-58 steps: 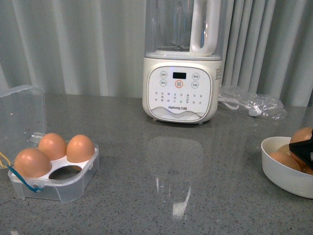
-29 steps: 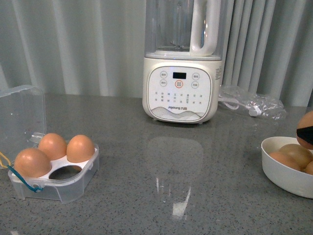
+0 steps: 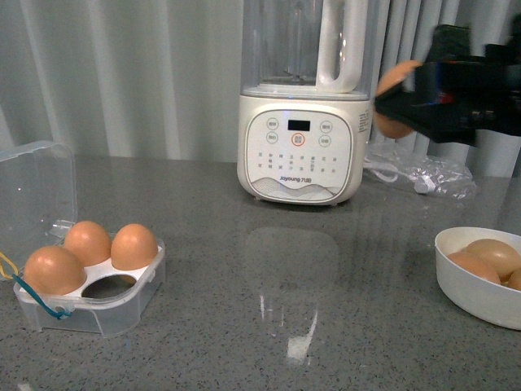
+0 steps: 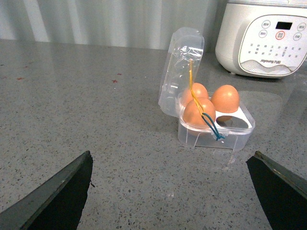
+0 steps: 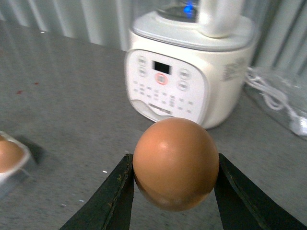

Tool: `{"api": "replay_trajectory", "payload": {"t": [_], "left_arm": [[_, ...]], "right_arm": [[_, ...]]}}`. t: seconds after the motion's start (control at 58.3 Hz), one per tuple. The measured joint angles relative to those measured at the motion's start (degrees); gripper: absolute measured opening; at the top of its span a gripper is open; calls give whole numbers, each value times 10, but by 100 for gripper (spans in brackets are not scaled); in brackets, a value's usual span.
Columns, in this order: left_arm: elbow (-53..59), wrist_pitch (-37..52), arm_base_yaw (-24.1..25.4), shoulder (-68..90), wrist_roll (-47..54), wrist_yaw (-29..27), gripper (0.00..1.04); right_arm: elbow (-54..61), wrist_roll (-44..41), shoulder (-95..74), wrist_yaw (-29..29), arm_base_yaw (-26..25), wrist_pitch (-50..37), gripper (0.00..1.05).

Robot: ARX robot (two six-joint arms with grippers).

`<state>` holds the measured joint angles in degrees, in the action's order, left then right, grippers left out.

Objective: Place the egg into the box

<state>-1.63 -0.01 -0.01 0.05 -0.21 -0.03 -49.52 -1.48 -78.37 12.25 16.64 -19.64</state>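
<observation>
My right gripper (image 3: 397, 99) is high in the air at the right, beside the blender, shut on the egg (image 3: 394, 90). In the right wrist view the orange-brown egg (image 5: 175, 164) fills the gap between both dark fingers (image 5: 110, 199). The box (image 3: 89, 285) sits at the near left of the counter, its clear lid (image 3: 37, 191) standing open, with three brown eggs in it and one hole (image 3: 110, 286) empty at the front right. The left wrist view shows the box (image 4: 216, 129) ahead of my open left gripper (image 4: 170, 191), which holds nothing.
A white blender (image 3: 303, 106) stands at the back centre of the grey counter. A round white bowl (image 3: 480, 293) with more brown eggs sits at the near right. A crumpled clear bag with a cable (image 3: 419, 173) lies behind it. Grey curtains hang at the back.
My right gripper has lifted the egg up out of the bowl and carried it left and higher, to beside the blender. The box and the left gripper have not moved.
</observation>
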Motion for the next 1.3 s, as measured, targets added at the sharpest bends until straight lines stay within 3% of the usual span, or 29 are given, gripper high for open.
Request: {"api": "replay_trajectory", "payload": {"t": [0.172,0.309,1.304], "left_arm": [[0,0,0,0,0,0,98],[0,0,0,0,0,0,98],[0,0,0,0,0,0,98]], "right_arm": [[-40,17,-57,30,99,5,41],[-57,26,-79,57,137,5,41],[-139,-6,-215,151,168,33,41]]}}
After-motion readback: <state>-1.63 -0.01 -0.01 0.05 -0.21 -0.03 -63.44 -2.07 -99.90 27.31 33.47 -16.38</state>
